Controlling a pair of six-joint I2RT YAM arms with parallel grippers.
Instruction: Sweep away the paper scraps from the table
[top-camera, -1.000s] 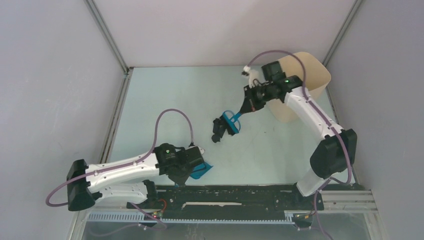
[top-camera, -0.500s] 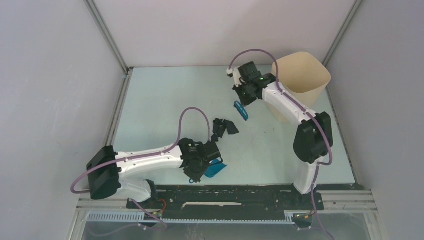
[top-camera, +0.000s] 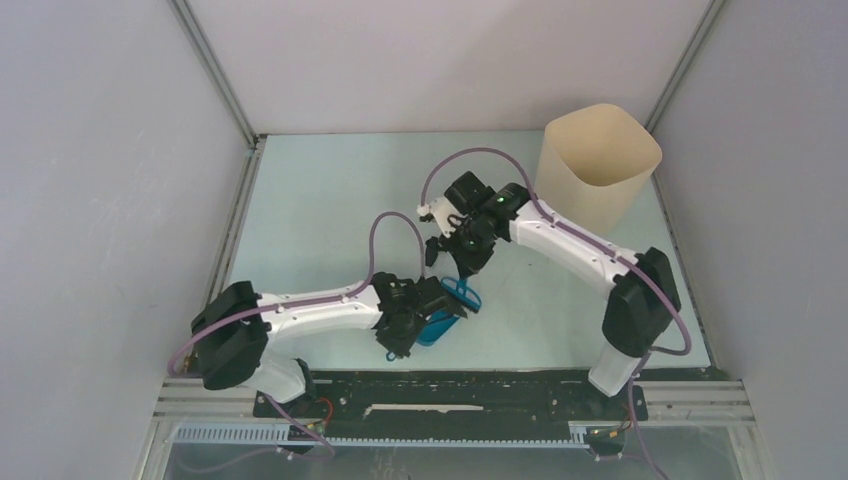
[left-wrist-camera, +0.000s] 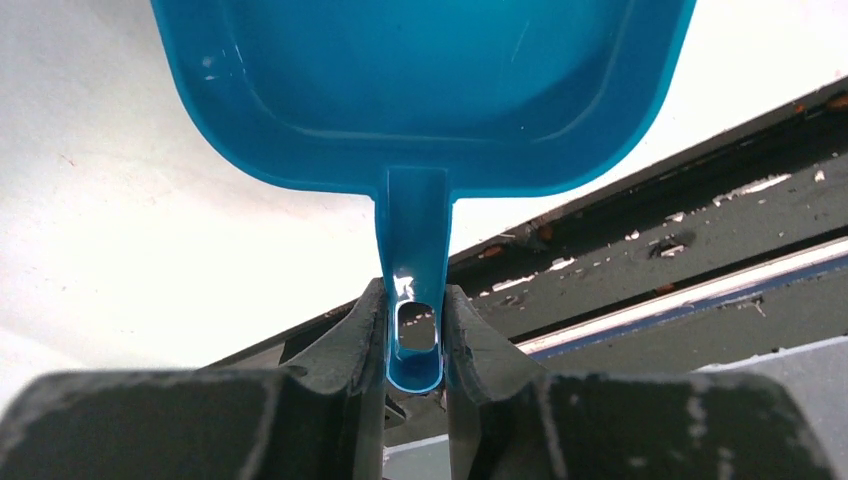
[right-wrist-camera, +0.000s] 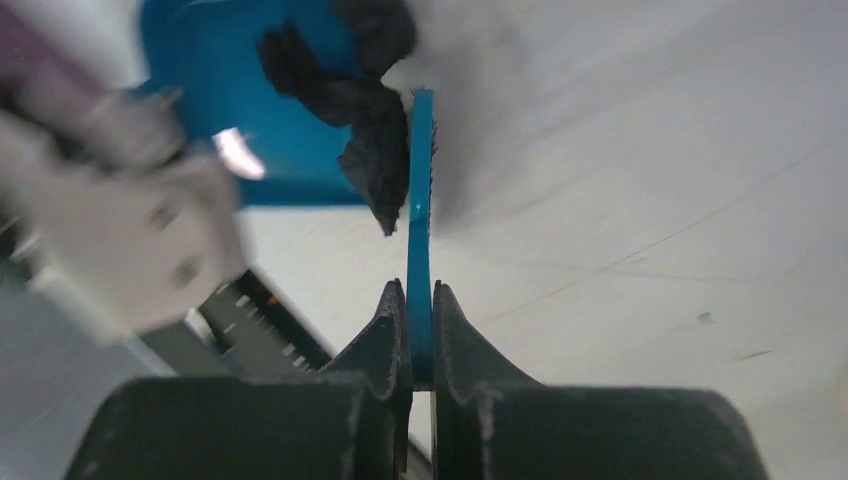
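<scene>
One pale mint-green table (top-camera: 320, 200), two grippers, three plastic items, two clumps of scraps.
One blue plastic dustpan (left-wrist-camera: 420, 90) is clamped in the left gripper (left-wrist-camera: 415, 335). One small blue hand brush (right-wrist-camera: 421, 230) is clamped in the right gripper (right-wrist-camera: 419, 300). One tall beige bin (top-camera: 600, 165) stands well apart from both. The dark crumpled paper scraps (right-wrist-camera: 360, 110) ahead of the right gripper are too merged to count.

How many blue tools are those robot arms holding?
2. The dustpan, handle clamped in the left gripper, near the front edge of the table; the brush, clamped in the right gripper, beside dark scraps. None looks hidden.
</scene>
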